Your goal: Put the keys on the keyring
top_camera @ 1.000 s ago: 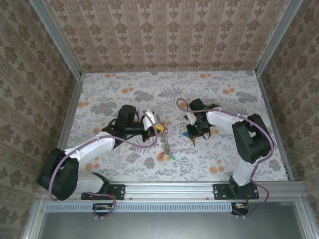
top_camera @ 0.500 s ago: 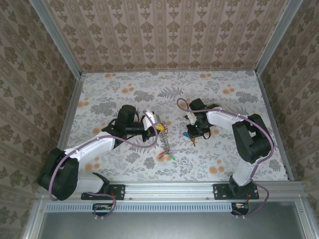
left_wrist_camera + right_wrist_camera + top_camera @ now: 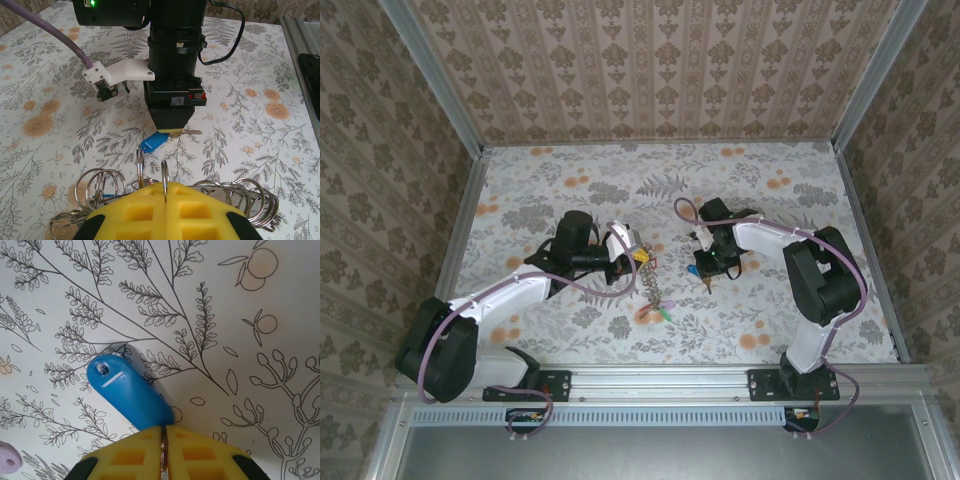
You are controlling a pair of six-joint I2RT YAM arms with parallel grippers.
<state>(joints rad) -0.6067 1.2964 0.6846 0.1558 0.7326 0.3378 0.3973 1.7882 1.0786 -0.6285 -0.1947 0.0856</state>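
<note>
Between R fingers (image 3: 125,457), prob. ring of blue-tag key (image 3: 130,395); tag past tips.

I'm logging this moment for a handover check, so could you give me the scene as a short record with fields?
left gripper: shut on a loop of the keyring
right gripper: part open around the blue-tagged key
tag: sticks out past the right fingertips
progress: key and keyring apart, not yet joined
surface: floral tablecloth

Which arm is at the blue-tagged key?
The right gripper: its jaws are part open around the ring of the blue-tagged key. The left gripper pinches the keyring instead.
</note>
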